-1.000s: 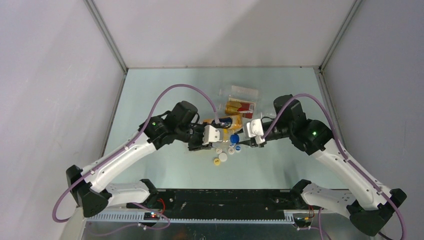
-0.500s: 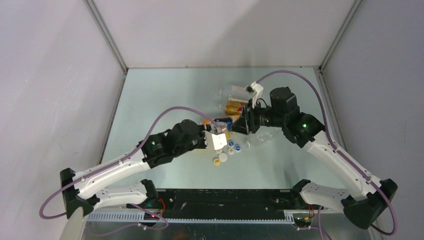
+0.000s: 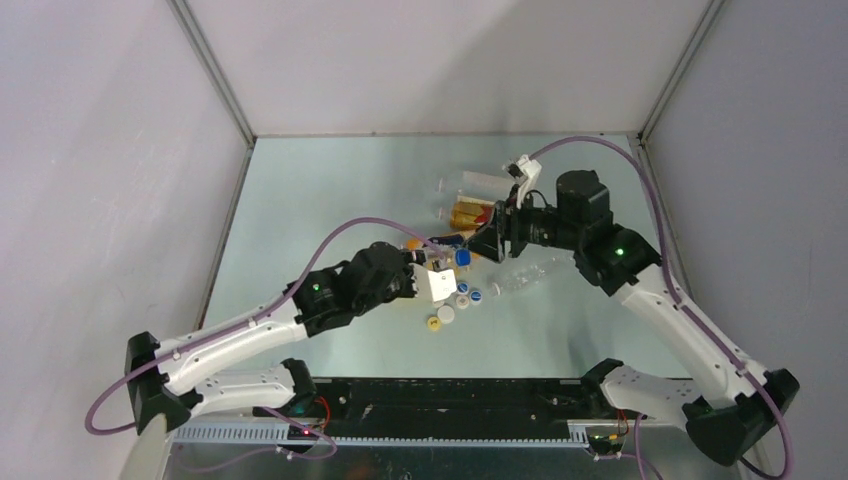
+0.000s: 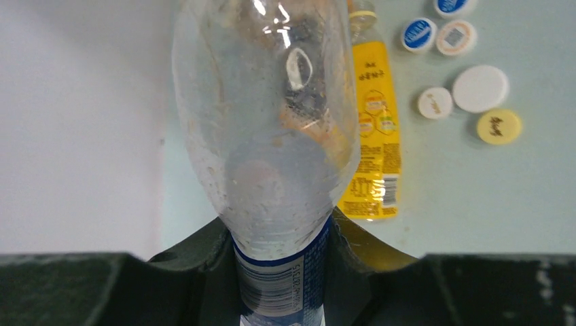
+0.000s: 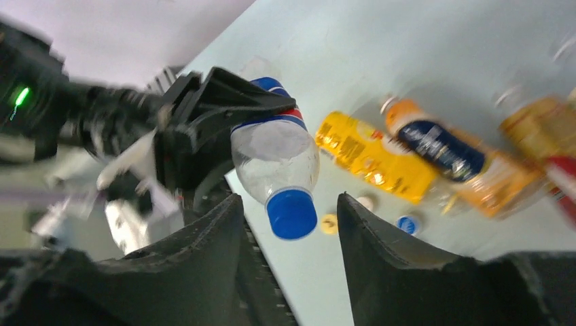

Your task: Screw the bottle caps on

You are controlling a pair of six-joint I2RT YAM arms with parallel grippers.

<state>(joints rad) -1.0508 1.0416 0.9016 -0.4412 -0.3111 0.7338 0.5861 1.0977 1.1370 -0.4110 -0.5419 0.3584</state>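
Observation:
My left gripper (image 4: 278,231) is shut on a clear bottle with a blue label (image 4: 265,136) and holds it above the table, neck pointing away. In the top view this gripper (image 3: 440,264) is at mid-table. A blue cap (image 5: 291,213) sits on the bottle's neck (image 3: 462,257). My right gripper (image 5: 289,200) is open. Its fingers (image 5: 224,224) stand on either side of the cap without touching it. In the top view it (image 3: 487,243) faces the left gripper. Loose caps lie on the table: yellow (image 4: 498,126), white (image 4: 480,88) and blue-and-white (image 4: 418,34).
A yellow bottle (image 4: 373,136) lies under the held bottle. An orange bottle with a dark-blue label (image 5: 441,149) and a gold-and-red one (image 3: 475,213) lie behind. Clear bottles lie at the back (image 3: 485,183) and right (image 3: 525,273). Grey walls enclose the table (image 3: 300,200).
My right gripper turned to face the left arm. The left arm turned with the bottle. The blue cap now sits on the bottle's neck.

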